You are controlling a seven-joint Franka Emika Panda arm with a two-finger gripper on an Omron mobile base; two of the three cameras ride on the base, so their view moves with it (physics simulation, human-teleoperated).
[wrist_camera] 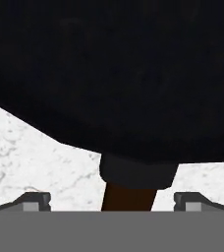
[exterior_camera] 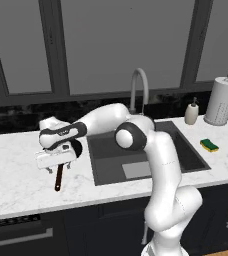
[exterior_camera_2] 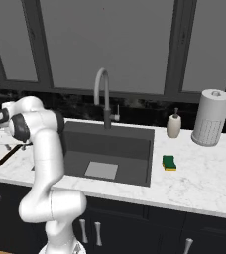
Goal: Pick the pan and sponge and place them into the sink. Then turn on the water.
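The black pan (wrist_camera: 109,74) lies on the white marble counter left of the sink (exterior_camera: 103,160); its reddish-brown handle (exterior_camera: 58,181) points toward the counter's front edge. My gripper (exterior_camera: 57,167) hangs open just above the handle where it meets the pan. In the hand view the fingertips (wrist_camera: 33,201) stand wide on either side of the handle (wrist_camera: 128,197), not touching it. My hand hides most of the pan in the left base view. The yellow and green sponge (exterior_camera: 209,145) lies on the counter right of the sink (exterior_camera_2: 130,144). No water runs from the grey gooseneck faucet (exterior_camera: 138,90).
A soap dispenser (exterior_camera: 191,112) and a paper towel roll (exterior_camera: 221,100) stand at the back right of the counter. Dark windows run behind the counter. My arm's elbow reaches across the sink's left half.
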